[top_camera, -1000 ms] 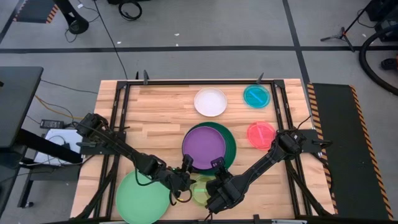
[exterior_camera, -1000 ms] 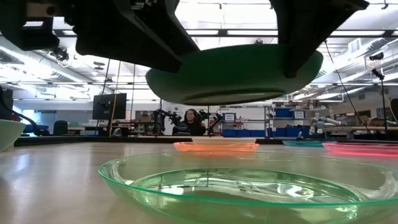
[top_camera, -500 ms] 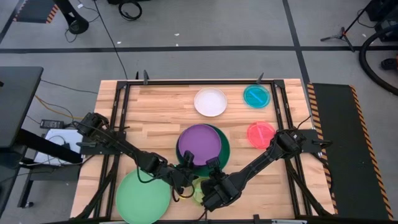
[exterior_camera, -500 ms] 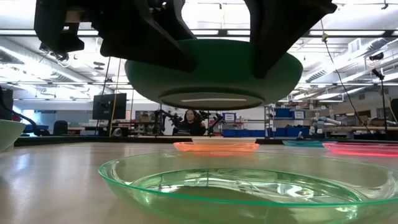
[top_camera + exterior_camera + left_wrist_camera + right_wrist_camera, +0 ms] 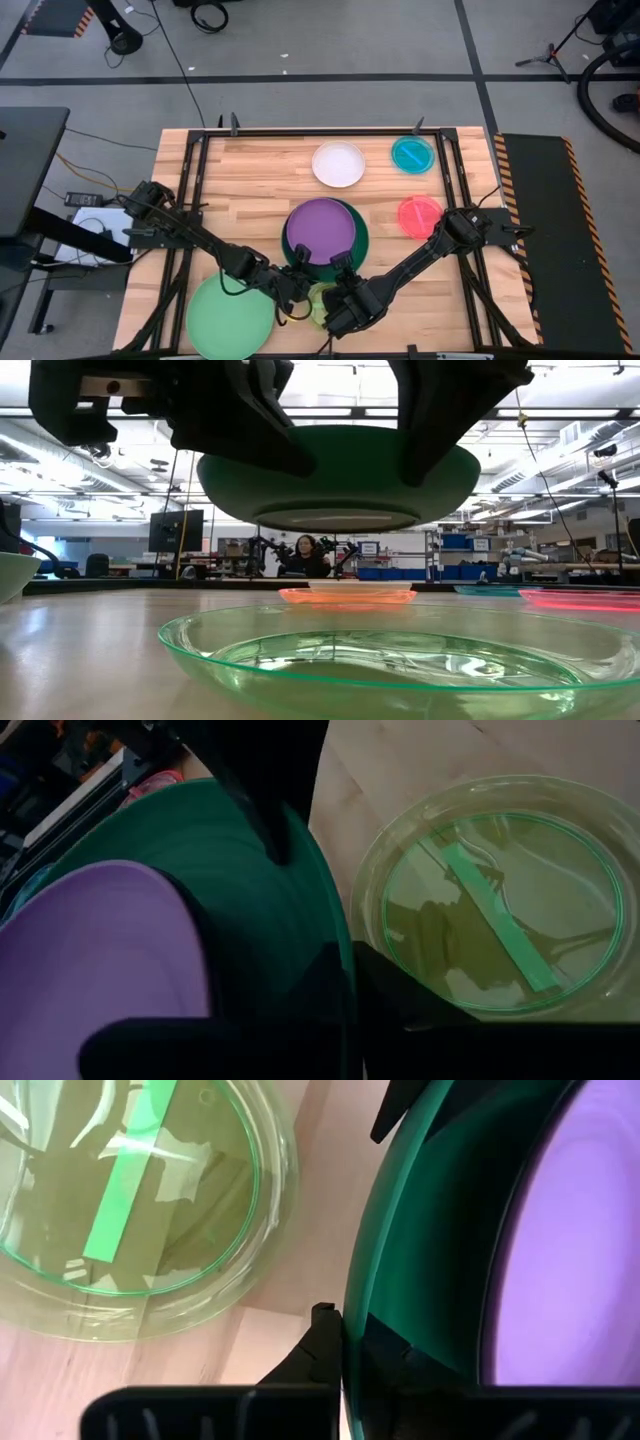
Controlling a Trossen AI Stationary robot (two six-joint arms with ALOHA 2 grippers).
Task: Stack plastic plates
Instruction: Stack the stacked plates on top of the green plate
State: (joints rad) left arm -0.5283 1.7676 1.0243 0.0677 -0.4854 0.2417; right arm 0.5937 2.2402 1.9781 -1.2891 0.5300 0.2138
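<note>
A large dark green plate (image 5: 358, 240) with a purple plate (image 5: 321, 230) lying in it hangs above the table (image 5: 250, 180), clear of it in the low view (image 5: 340, 475). My left gripper (image 5: 300, 268) and my right gripper (image 5: 340, 266) are both shut on its near rim. Just nearer lies the small lime plate (image 5: 322, 303), flat on its base and directly below the raised plate in the low view (image 5: 380, 660). A large light green plate (image 5: 232, 316) rests at the near left. My left gripper pinches the dark green plate's near rim (image 5: 338, 945) between its two fingers, one on the upper face and one underneath. It comes slanting down from the near left. The plate is lifted clear and roughly level. My right gripper pinches the same near rim (image 5: 352, 1315) a little to the right, with one finger (image 5: 320, 1342) outside the rim and one over the inside. It slants down from the near right. The purple plate (image 5: 560, 1240) lies in the raised plate.
White (image 5: 338, 163) and teal (image 5: 412, 153) plates lie at the far side, and a pink one (image 5: 420, 215) at the right. An orange plate (image 5: 348, 596) shows beyond the lime one. Black frame rails (image 5: 460, 200) border the table.
The dark green plate with the purple one has shifted toward the table's left, carried by my right gripper, and has gone from tilted to about level above the lime plate. My left gripper has shut on its near rim.
</note>
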